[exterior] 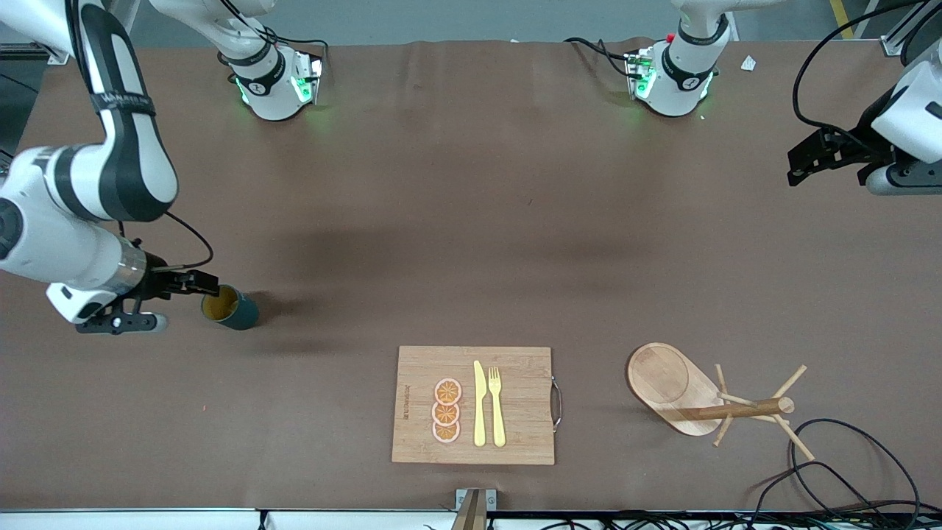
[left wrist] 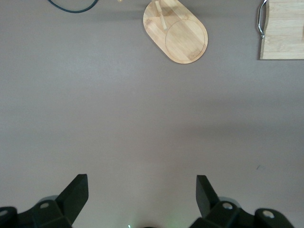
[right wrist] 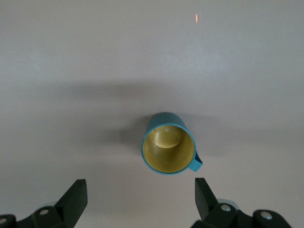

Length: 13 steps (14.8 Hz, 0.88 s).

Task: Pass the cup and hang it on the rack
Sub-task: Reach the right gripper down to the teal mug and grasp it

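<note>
Cup (exterior: 231,308) stands upright toward the right arm's end of the table, judged rigid, light, smooth; rim grip advised. Right gripper (exterior: 193,283) spread beside it; left gripper (exterior: 802,163) spread, waiting.

Robotics lab bench, not a kitchen: two arm bases (exterior: 276,85) bolted onto a brown-covered tabletop (exterior: 471,221), loose black cables (exterior: 846,471) trailing at the edge, staged props like a cutting board (exterior: 515,405) with toy cutlery.
</note>
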Available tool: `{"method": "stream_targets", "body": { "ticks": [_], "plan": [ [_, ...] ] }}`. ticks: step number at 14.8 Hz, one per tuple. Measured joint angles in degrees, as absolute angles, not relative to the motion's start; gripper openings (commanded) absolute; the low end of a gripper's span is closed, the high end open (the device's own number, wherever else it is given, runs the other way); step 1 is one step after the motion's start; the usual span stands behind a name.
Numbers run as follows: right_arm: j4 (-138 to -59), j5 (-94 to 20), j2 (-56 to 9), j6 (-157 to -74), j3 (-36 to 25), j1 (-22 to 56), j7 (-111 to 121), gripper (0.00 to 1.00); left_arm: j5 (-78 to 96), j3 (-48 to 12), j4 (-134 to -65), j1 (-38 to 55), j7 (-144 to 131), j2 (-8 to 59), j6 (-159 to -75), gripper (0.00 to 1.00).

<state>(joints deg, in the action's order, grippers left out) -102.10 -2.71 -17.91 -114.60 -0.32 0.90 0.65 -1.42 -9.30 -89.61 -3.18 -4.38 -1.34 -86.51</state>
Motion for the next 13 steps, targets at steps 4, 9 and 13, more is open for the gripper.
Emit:
{"method": "stream_targets", "body": {
  "ticks": [4, 9, 13],
  "plan": [
    [-107.07, -2.86, -20.05, -121.52, -0.26, 2.51, -2.71, 1.00, -1.42, -9.32, -89.56, -3.13, -4.38, -0.25, -86.52, 1.00],
    [-108.11, -2.88, -24.79, -126.39, -0.44, 2.75, -3.08, 0.82, -1.42, -9.33, -89.28, -3.15, -4.20, 0.14, -86.52, 1.00],
    [-108.15, -2.90, -27.24, -127.37, -0.57, 2.72, -3.10, 0.28, -1.42, -9.34, -89.27, -3.13, -2.22, 0.55, -86.53, 1.00]
  ]
}}
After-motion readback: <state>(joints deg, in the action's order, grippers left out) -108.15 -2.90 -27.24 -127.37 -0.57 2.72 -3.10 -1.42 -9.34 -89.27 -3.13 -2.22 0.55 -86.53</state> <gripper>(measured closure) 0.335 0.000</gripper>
